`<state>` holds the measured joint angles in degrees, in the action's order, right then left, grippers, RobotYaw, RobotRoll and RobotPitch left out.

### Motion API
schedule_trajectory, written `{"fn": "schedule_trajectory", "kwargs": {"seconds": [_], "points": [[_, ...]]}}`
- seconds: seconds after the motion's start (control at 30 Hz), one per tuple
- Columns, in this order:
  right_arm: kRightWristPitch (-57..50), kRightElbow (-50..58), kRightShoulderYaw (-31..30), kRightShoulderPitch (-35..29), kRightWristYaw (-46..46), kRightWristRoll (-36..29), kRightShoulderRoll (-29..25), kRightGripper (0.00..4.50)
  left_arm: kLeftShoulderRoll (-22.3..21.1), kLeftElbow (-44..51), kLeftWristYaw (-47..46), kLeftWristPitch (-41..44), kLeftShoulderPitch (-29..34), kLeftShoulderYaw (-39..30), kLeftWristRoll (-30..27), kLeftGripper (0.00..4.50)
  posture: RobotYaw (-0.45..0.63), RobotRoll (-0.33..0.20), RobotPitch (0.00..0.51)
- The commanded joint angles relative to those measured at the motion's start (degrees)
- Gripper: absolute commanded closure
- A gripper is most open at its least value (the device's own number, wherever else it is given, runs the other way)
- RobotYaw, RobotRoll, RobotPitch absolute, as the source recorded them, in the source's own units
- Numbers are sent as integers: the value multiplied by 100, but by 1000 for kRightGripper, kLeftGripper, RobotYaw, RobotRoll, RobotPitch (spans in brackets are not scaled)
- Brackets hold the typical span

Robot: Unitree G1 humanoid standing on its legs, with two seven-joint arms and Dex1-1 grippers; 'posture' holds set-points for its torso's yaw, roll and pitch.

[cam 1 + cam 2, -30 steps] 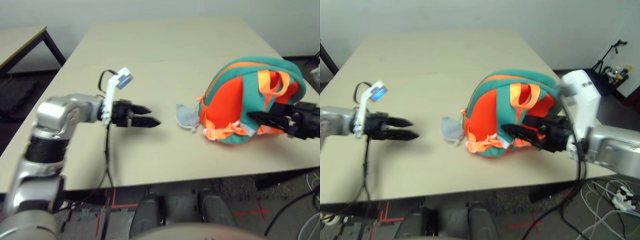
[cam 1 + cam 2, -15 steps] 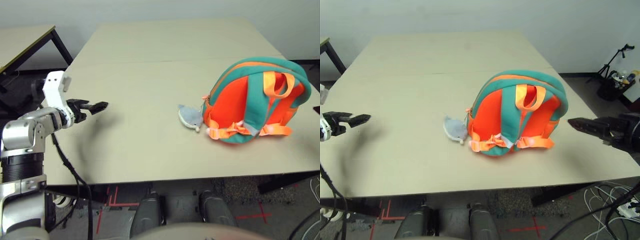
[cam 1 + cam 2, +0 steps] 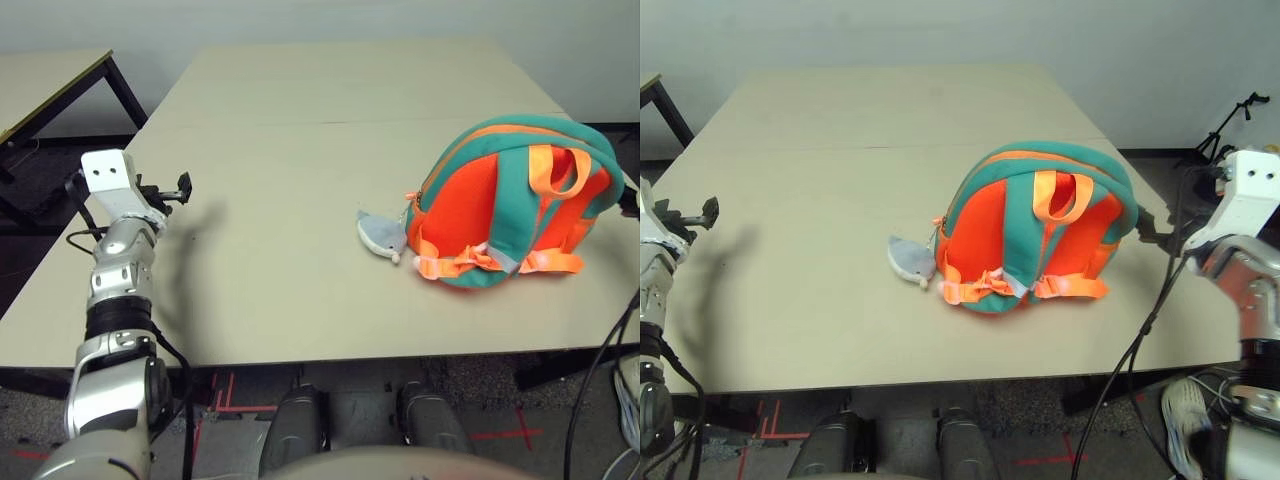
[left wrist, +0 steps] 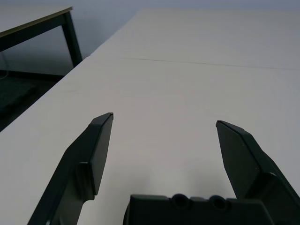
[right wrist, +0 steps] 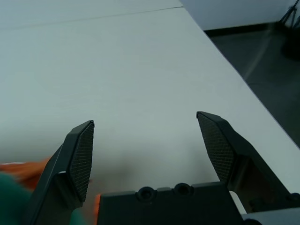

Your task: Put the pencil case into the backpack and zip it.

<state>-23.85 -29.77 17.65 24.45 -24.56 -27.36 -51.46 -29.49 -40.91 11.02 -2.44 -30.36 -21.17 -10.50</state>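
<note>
"Where was the backpack (image 3: 1040, 230) when you looked?"

"On the table (image 3: 290, 200), toward the robot's right, leaning a little, with its straps (image 3: 1075, 285) facing the robot. It was bright orange with teal trim, and an orange loop handle (image 3: 1063, 197) stood near the top."

"And the right gripper (image 5: 145, 117)?"

"Just beside it, on the backpack's right side. Its two black fingers stood wide apart, with mostly tabletop between them, so it was holding nothing. Whether one of them brushed the fabric, I couldn't tell."

"What about the left gripper (image 4: 164, 117)?"

"Well apart from the backpack, over the other side of the table. That one was spread wide too, and empty."

"Anything attached to the bag?"

"A grey and white plush charm (image 3: 381, 235), lying on the table by the bag's left side."

"And farther out?"

"Another table (image 3: 50, 85) stood off to the left, and a dark stand (image 3: 1230, 120) on the floor at the far right. Nearer, there were red marks (image 3: 505, 434) on the floor, and a pale shoe (image 3: 1185, 420) below the robot's right arm, close to some cables (image 3: 1140, 340)."
</note>
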Motion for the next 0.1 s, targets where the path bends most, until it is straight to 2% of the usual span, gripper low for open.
{"fn": "schedule_trajectory", "kwargs": {"seconds": [0.03,0.1], "points": [[603,-528,79,58,49,371,240,14,153,-244,-30,-253,57,149,122,0,-57,0,48],[778,-659,118,61,32,477,307,14,179,-342,-94,-294,11,150,118,0,-64,0,51]]}}
